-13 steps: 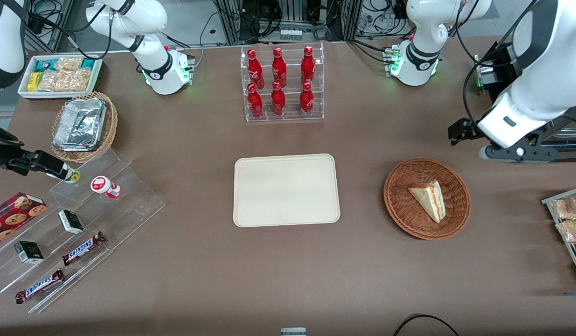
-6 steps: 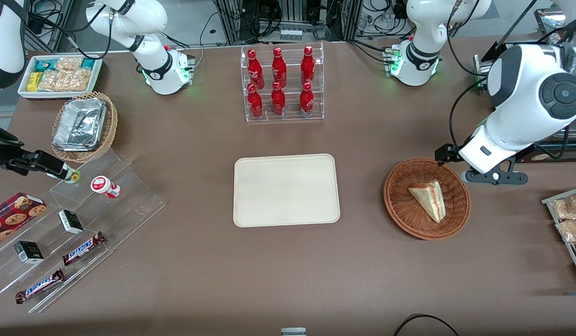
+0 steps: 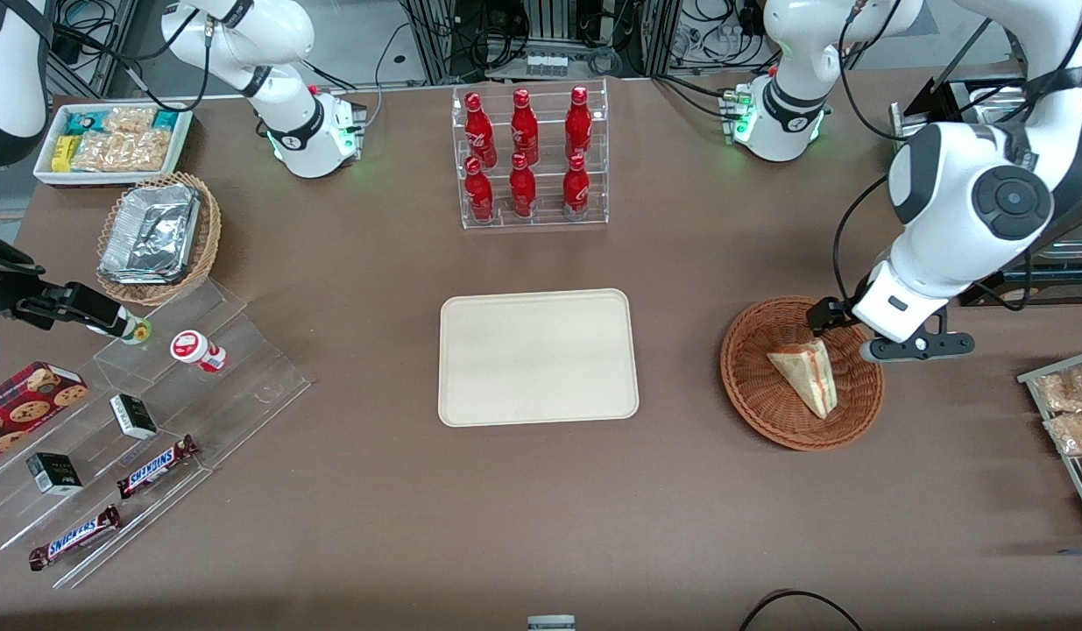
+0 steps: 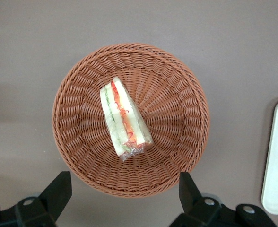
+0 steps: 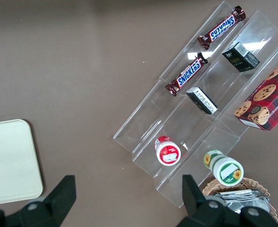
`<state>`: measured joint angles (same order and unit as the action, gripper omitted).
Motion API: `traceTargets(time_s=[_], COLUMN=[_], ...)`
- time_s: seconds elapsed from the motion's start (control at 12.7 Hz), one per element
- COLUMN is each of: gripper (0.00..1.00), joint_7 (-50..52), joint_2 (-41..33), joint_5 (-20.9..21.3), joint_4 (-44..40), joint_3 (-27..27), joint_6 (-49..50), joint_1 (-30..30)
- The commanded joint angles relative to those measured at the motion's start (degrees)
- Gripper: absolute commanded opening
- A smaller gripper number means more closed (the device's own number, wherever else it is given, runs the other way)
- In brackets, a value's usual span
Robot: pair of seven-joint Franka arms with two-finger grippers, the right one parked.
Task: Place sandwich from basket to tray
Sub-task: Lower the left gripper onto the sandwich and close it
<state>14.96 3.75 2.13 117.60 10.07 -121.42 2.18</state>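
Readable writing only on two "SNICKERS" bars [image 3: 158, 465] lying on the clear stepped display [image 3: 155, 412] toward the parked arm's end of the table [image 3: 374, 526]; red bottles [image 3: 523, 153] in the clear rack carry white script too small to make out, and the red cookie box [image 3: 28, 399] shows pictured cookies but no legible name. In the basket [image 3: 751, 394], toward the working arm's end, lies the sandwich [image 3: 806, 375], a wrapped wedge resting on the weave with its long axis running diagonally across the bowl: narrow tip toward the camera-side rim, broad end toward the tray [image 3: 538, 358] and farther from the camera. Filling edge with red, orange and green layers faces upward in the wrist view [image 4: 125, 117]. Above the basket's farther rim hovers the gripper [image 4: 125, 189], fingers [image 4: 58, 191] spread wide and empty. Tray beside the basket, well apart.
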Motion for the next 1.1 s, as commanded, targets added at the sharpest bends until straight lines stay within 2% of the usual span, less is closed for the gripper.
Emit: traceTargets(time_s=[0.0, 0.31, 0.71, 1.02], gripper=[1.00, 1.00, 1.00, 1.00], joint_7=[6.8, 10.4, 10.8, 18.2], joint_2=[-0.9, -0.5, 3.2, 6.2], joint_5=[-0.6, -0.6, -0.9, -2.0], joint_4=[3.8, 7.7, 7.6, 7.5], joint_3=[0.2, 0.3, 0.3, 0.4], joint_6=[-4.4, -9.4, -10.0, -13.4], joint_1=[0.4, 2.0, 3.4, 3.4])
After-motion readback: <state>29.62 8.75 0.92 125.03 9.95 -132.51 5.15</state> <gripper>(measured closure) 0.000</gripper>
